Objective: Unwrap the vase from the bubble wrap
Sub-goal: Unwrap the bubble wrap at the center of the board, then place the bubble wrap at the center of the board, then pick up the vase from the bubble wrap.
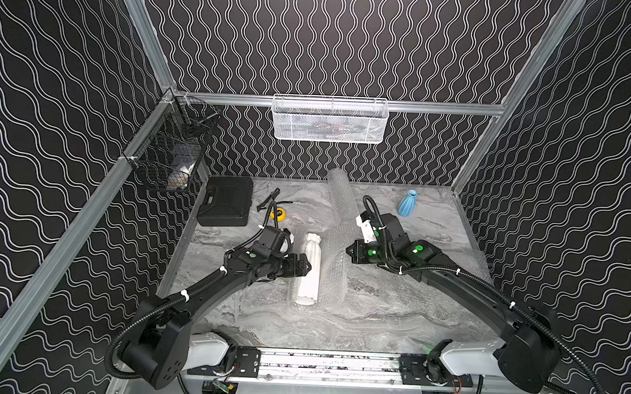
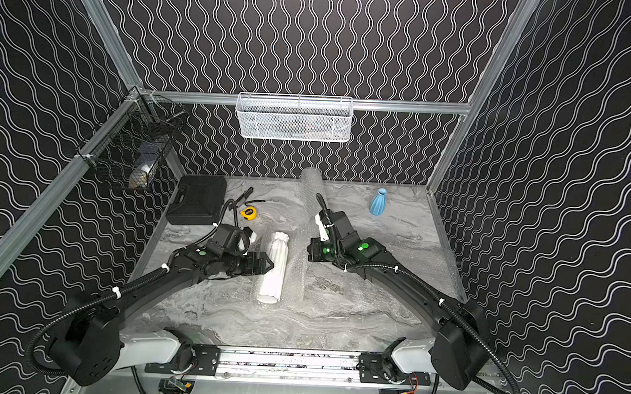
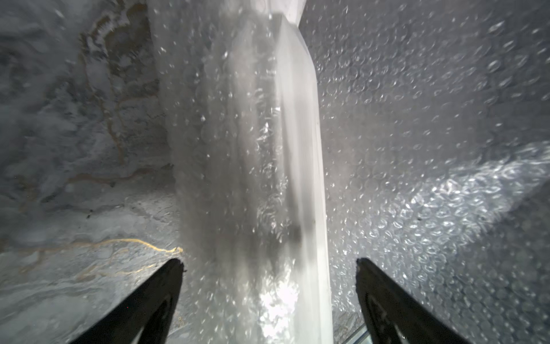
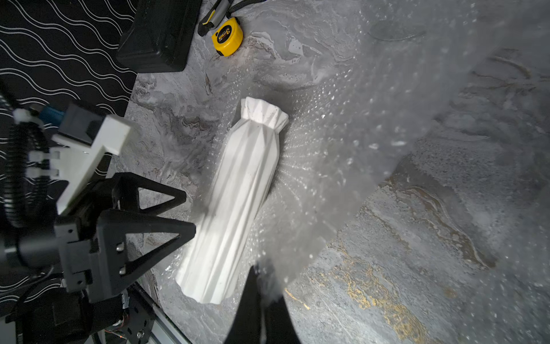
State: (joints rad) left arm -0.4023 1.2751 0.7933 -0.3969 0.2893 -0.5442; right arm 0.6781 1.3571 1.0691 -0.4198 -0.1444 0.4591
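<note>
While the white vase (image 1: 309,270) lies on its side near the middle of the bench (image 1: 393,318), mouth toward the back wall, the bubble wrap (image 1: 334,275) spreads beneath it and off toward the robot's right. The right wrist view shows the vase's fluted upper face (image 4: 238,202) bare. In the left wrist view a fold of wrap (image 3: 226,149) clings over the side nearest that arm.

The left tool (image 4: 190,213) is released, its jaws spread wide with both tips just beside the vase's body, grasping nothing. The right tool (image 4: 262,286) is clenched on an edge of the sheet, which rises from its tips in a lifted, blurred curtain (image 4: 342,149).

A rolled tube (image 1: 339,195) of wrap stands behind the sheet. A blue vase (image 1: 408,203) stands upright near the back right corner, well apart. A black case (image 1: 226,205) and a yellow tape measure (image 1: 279,214) lie at the back left.
</note>
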